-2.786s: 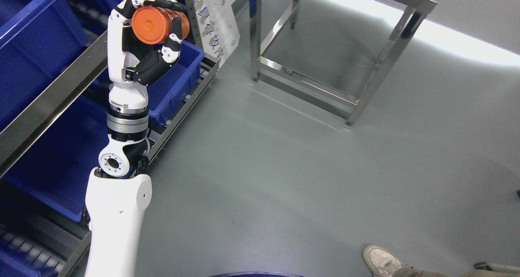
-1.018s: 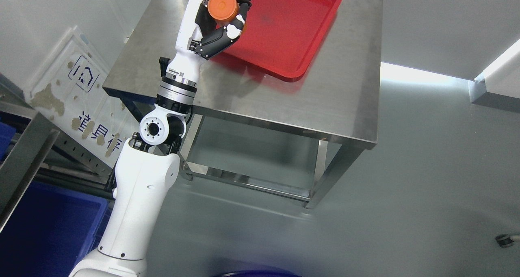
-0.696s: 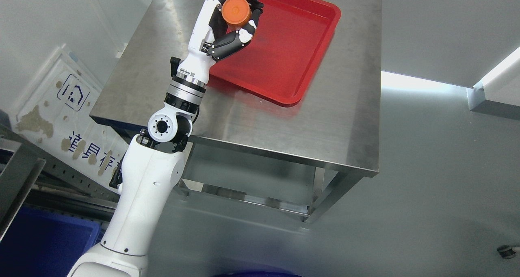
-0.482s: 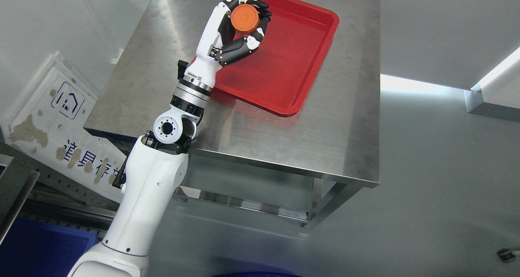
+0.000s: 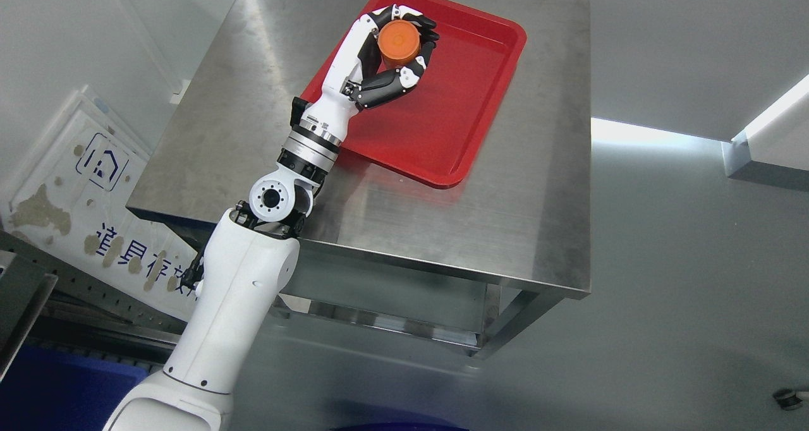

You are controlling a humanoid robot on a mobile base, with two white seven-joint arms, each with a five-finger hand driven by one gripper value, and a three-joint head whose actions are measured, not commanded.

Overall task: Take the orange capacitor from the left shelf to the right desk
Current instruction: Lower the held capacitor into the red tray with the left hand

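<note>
The orange capacitor (image 5: 399, 42), a short cylinder with its round end toward me, is held in my left hand (image 5: 393, 55). The hand's black and white fingers (image 5: 407, 76) are curled around it. Hand and capacitor hang above the upper left part of the red tray (image 5: 455, 112), which lies on the steel desk (image 5: 505, 216). My left arm reaches up from the lower left across the desk's front left part. The tray holds nothing else that I can see. My right arm is out of view.
A white sign plate with blue print (image 5: 82, 184) leans at the left. A blue bin's corner (image 5: 57, 393) and the shelf frame (image 5: 19, 304) show at the lower left. Grey floor lies right of the desk, a small caster (image 5: 787, 396) at the lower right.
The camera has swung from the shelf to the desk. Over the last second my left hand has carried the capacitor rightward, further over the tray.
</note>
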